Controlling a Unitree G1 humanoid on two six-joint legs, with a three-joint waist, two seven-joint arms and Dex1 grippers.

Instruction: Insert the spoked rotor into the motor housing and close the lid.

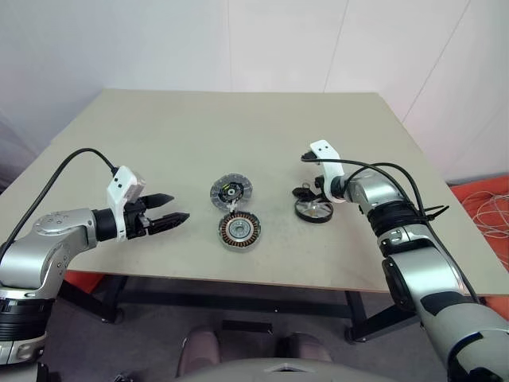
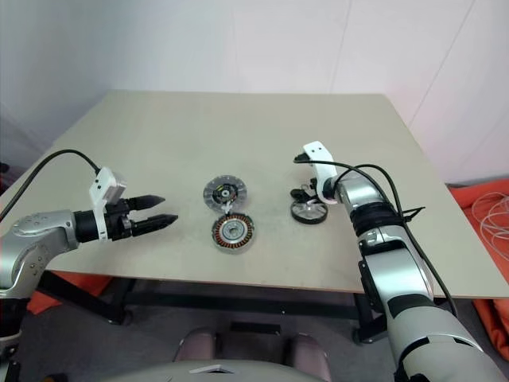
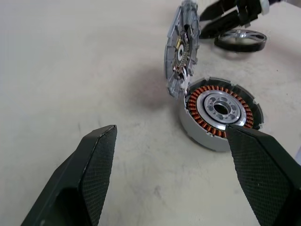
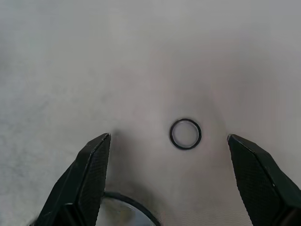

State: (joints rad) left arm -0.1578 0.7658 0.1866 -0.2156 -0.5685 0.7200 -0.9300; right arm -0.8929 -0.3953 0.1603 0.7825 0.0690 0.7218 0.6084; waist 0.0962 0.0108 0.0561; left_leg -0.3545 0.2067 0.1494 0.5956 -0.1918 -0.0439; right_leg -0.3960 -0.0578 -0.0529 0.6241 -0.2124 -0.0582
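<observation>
My right pincer angles down, wide, over the tiny thin ring beside the shiny six-spoked silver rotor; my left pincer reaches level, wide and empty, above the tabletop's near edge.

The beige matte worktop carries a round silver-grey motor housing with copper windings, its flat grey speckled lid joined at the edge, a shiny silver six-spoked rotor well apart, and a tiny thin metal ring.

Silver arms, black joints and cables, white wrist housings, textured black tool fingers.
</observation>
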